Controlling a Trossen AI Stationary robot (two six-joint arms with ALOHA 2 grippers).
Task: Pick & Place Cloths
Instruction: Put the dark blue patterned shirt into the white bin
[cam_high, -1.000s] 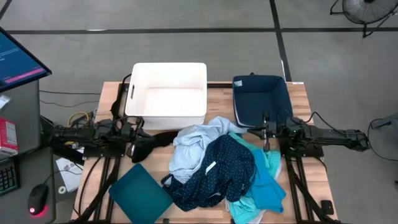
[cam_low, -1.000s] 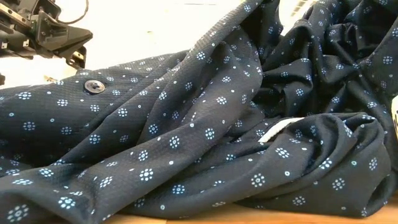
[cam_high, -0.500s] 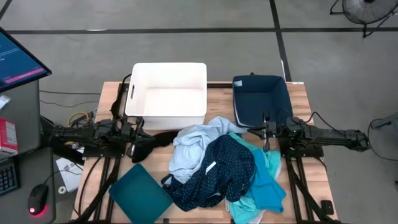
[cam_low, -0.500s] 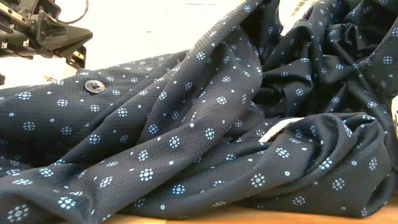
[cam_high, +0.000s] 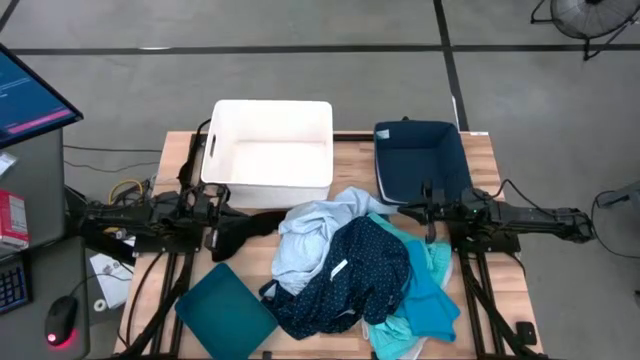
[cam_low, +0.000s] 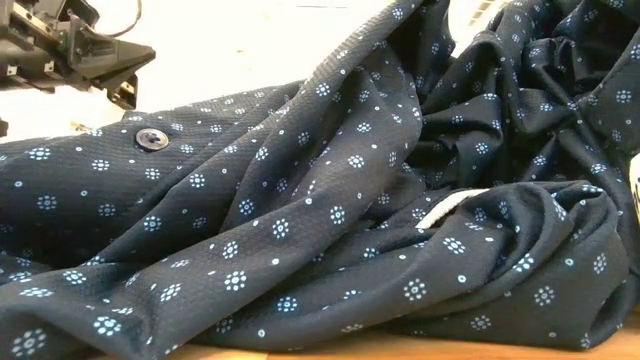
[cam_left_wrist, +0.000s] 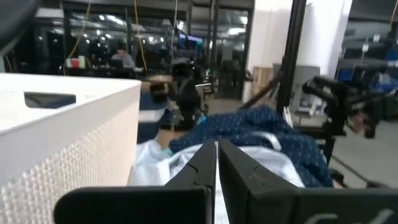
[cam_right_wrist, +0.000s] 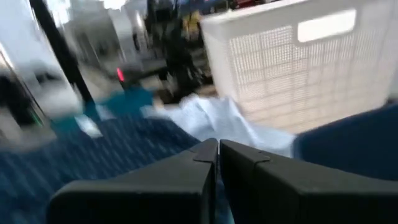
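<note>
- The left gripper is hovering at the table's 9 o'clock edge, its jaws pressed together on nothing.
- The right gripper is waiting at 3 o'clock, jaws likewise closed and empty.
- The heap of soft fabric cloths, navy dotted shirt uppermost, is lying between them, toward 6 o'clock of the white plastic bin.

Cloths, one heap, centre to right of the table, loose and crumpled, overlapping.

- Navy cloth with white dots: largest piece, on top at the middle and near side of the heap; deeply folded; a dark button and a white tag show in the low view.
- Pale blue cloth: far-left part of the heap, partly under the navy piece, rumpled.
- Turquoise cloth: right side, partly tucked under the navy piece.
- Aqua cloth: near-right edge, broad parts showing.
- Black cloth: left of the heap, touching the pale blue piece.
</note>
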